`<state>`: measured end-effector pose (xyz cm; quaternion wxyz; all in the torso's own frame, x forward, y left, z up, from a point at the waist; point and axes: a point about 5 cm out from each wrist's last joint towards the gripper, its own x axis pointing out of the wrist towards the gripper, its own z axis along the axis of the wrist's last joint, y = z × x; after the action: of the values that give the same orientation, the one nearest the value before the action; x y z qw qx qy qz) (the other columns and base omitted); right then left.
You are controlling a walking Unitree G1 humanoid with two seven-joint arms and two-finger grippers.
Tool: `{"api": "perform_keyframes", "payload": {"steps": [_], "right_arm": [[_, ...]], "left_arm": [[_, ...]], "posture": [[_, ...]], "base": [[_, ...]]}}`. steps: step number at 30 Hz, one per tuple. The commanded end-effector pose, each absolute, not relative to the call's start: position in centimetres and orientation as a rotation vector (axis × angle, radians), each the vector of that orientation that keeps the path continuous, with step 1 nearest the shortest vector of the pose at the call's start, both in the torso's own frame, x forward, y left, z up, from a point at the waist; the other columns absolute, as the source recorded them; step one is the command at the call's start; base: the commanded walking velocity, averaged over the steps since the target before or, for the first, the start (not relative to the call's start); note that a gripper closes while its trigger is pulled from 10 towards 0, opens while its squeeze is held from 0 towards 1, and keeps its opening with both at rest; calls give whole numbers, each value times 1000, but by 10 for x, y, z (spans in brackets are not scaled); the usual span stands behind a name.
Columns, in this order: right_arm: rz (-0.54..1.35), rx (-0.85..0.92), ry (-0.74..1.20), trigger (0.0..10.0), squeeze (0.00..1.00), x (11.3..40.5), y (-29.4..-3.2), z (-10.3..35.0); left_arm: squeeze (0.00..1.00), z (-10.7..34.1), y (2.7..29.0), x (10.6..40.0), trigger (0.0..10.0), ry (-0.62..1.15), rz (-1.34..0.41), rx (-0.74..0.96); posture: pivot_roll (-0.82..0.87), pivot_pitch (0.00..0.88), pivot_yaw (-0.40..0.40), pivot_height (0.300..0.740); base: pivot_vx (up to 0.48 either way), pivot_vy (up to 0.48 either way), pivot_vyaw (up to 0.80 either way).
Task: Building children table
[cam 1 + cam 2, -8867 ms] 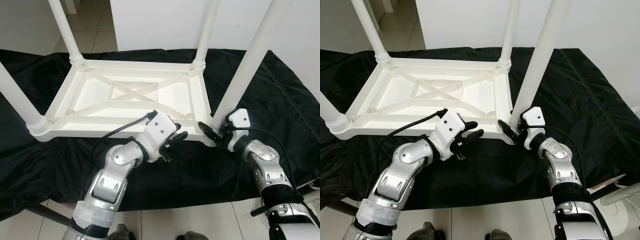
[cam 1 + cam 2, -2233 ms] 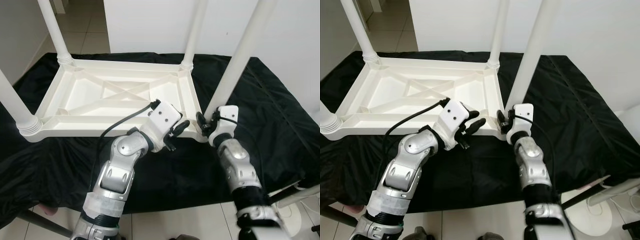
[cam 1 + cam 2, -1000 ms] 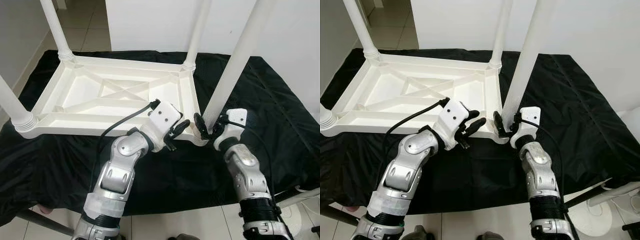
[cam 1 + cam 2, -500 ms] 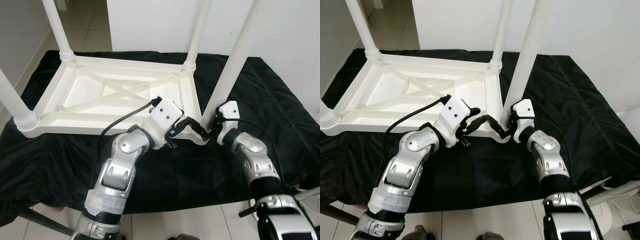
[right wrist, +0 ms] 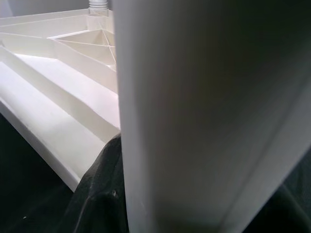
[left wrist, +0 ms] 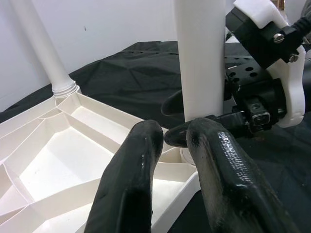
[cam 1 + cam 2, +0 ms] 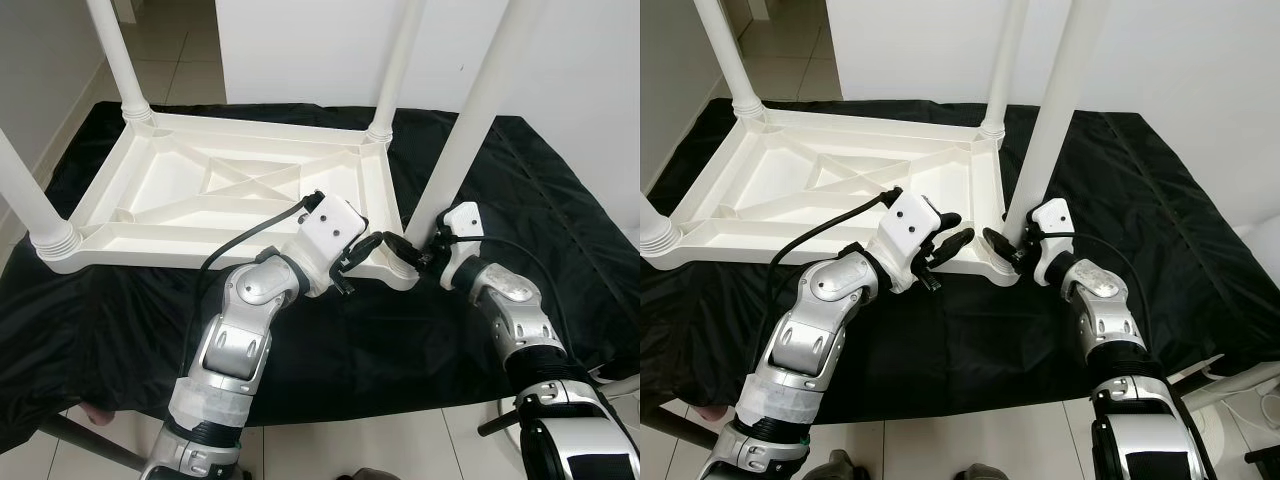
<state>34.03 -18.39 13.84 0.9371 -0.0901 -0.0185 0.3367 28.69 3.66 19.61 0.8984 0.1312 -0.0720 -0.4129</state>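
- Children table (image 7: pixel 230 190): a white moulded-plastic rectangular top lying upside down on a black cloth (image 7: pixel 560 200). Its exposed underside shows a raised rim and crossed stiffening ribs, all smooth and matte.
- Legs: four white cylindrical tubes rise from ringed round sockets at the corners. The near-right leg (image 7: pixel 462 140) stands at the corner closest to both grippers; the far-right leg (image 7: pixel 395 60), far-left leg (image 7: pixel 120 60) and near-left leg (image 7: pixel 30 205) stand at the other three.
- Black cloth: a thin, slightly glossy sheet with creases and seams, draped over a raised surface and hanging past its front edge above a pale tiled floor (image 7: pixel 190 70).
- Right gripper (image 7: pixel 1008 243): its glossy black fingers sit on either side of the base of the near-right leg, closed around it just above the socket. In the right wrist view the smooth white tube (image 5: pixel 204 121) stands very near, with one dark finger (image 5: pixel 97 189) beside it.
- Left gripper (image 7: pixel 362 258): held at the table's near-right rim, just beside the right gripper. Its two rounded, shiny black fingers (image 6: pixel 136 184) are spread apart with nothing between them, their tips near the leg's base.
- Arms: jointed silver metal segments, with white plastic housings at the wrists and a black cable (image 7: pixel 250 240) looping from the left one.
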Motion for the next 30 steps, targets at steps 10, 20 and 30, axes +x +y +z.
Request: {"api": "perform_keyframes", "payload": {"steps": [10,20,30], "right_arm": [[540,-65,-27,10000,0,340,-176,134],[181,36,-22,10000,0,328,-163,136],[-186,50,41,10000,0,296,-146,126]], "left_arm": [[0,198,36,290,10000,-173,-724,265],[0,190,40,286,10000,-150,-723,267],[0,190,43,291,10000,-136,-680,242]], "posture": [[-44,0,-53,740],[-47,0,-62,740],[-47,0,-64,740]], "base": [[0,0,0],[0,0,0],[0,0,0]]}}
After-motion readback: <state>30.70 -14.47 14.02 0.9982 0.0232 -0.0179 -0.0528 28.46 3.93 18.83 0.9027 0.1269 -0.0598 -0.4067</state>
